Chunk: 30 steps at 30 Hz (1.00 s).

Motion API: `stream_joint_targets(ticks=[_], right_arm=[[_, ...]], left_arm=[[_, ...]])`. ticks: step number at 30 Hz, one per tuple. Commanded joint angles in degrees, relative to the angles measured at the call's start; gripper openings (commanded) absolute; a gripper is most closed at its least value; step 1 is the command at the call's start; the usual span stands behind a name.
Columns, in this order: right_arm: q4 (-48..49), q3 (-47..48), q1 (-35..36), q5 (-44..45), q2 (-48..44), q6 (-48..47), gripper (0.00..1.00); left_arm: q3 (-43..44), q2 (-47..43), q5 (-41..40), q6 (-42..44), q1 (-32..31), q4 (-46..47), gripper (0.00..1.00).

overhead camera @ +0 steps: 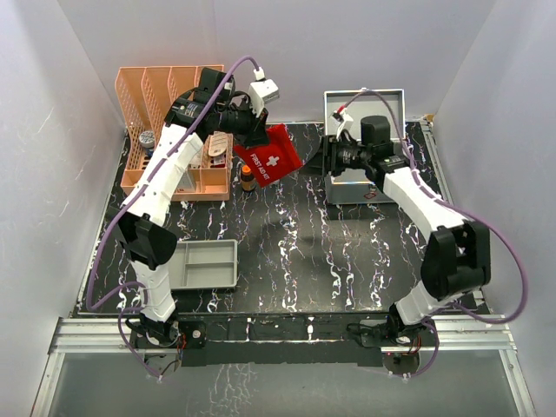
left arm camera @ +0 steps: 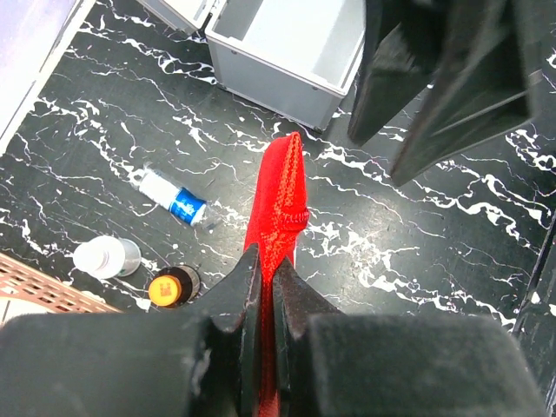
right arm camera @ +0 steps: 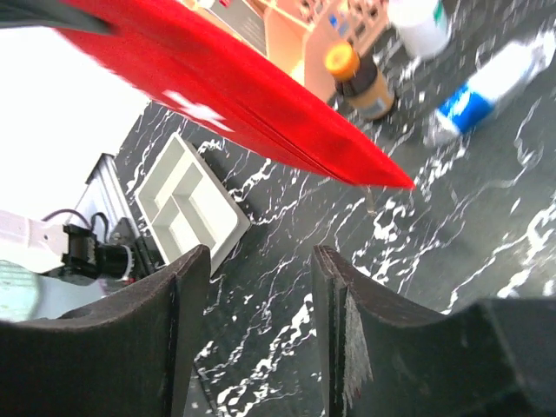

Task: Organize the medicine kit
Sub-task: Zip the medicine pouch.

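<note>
Far left, back corner: peach slotted rack [overhead camera: 170, 130], a few small items in its slots (too small to name). Grey plastic tray [overhead camera: 205, 264] sits near the front left, beside the left arm's lower link. Left gripper [left arm camera: 267, 261] is clamped on the edge of the red first-aid pouch [overhead camera: 271, 156], fabric pinched flat between both fingers; the pouch hangs tilted above the table, just right of the rack. Below it on the marble-pattern tabletop [overhead camera: 287, 261]: amber bottle with orange cap [left arm camera: 169, 287] standing upright, white bottle [left arm camera: 107, 257] beside it, and a clear plastic bottle with a blue-and-white label [left arm camera: 175, 199] lying on its side, all near each other, none touching. Medicine kit [left arm camera: 278, 82] is at the back right of the table, lid up and standing against the rear wall, body open; what's inside can't be made out. Right gripper [right arm camera: 261, 256] is just at the kit's left side, jaws apart with nothing between them, pointing toward the pouch, clear of it.
</note>
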Motion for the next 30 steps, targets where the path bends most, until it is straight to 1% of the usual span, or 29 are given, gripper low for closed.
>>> stream_joint_targets(ticks=[1, 4, 6, 8, 9, 12, 15, 18, 21, 26, 30], right_arm=[[-1.64, 3.44, -0.12, 0.27, -5.62, -12.32, 0.48], [3.35, 2.33, -0.12, -0.11, -6.16, -16.79, 0.47], [6.42, 2.59, -0.16, -0.24, -5.3, -19.78, 0.48], [8.61, 3.78, -0.17, -0.7, -3.96, -21.53, 0.61], [9.12, 4.63, -0.14, -1.17, -2.96, -22.78, 0.65], [10.28, 7.05, -0.13, -2.23, -0.8, -25.55, 0.7], [14.04, 7.09, -0.11, -3.56, -0.23, -26.49, 0.75], [17.68, 6.95, -0.11, -6.24, 0.2, -25.7, 0.75], [19.25, 6.93, -0.17, -8.83, 0.32, -23.89, 0.75], [24.54, 4.63, -0.08, -15.65, 0.03, -18.29, 0.73], [24.76, 3.3, 0.06, -17.56, 0.0, -16.71, 0.69]], left_arm=[[0.84, -3.79, 3.98, 0.97, 0.14, 0.27, 0.0], [1.66, -3.27, 5.4, 1.72, 0.14, -0.82, 0.0], [2.05, -3.08, 6.69, 2.45, 0.14, -1.74, 0.0], [2.15, -3.03, 8.26, 3.59, 0.14, -2.89, 0.0], [2.27, -3.11, 9.05, 4.06, 0.19, -3.48, 0.0], [2.62, -3.06, 10.85, 5.17, 0.15, -4.73, 0.0], [2.93, -3.11, 12.0, 5.95, 0.15, -5.72, 0.0], [2.94, -3.24, 12.68, 6.83, 0.14, -6.58, 0.0], [2.83, -3.25, 12.57, 7.39, 0.14, -6.75, 0.0], [2.53, -3.03, 12.48, 7.45, 0.14, -6.23, 0.0], [2.5, -2.99, 12.5, 7.19, 0.15, -5.52, 0.0]])
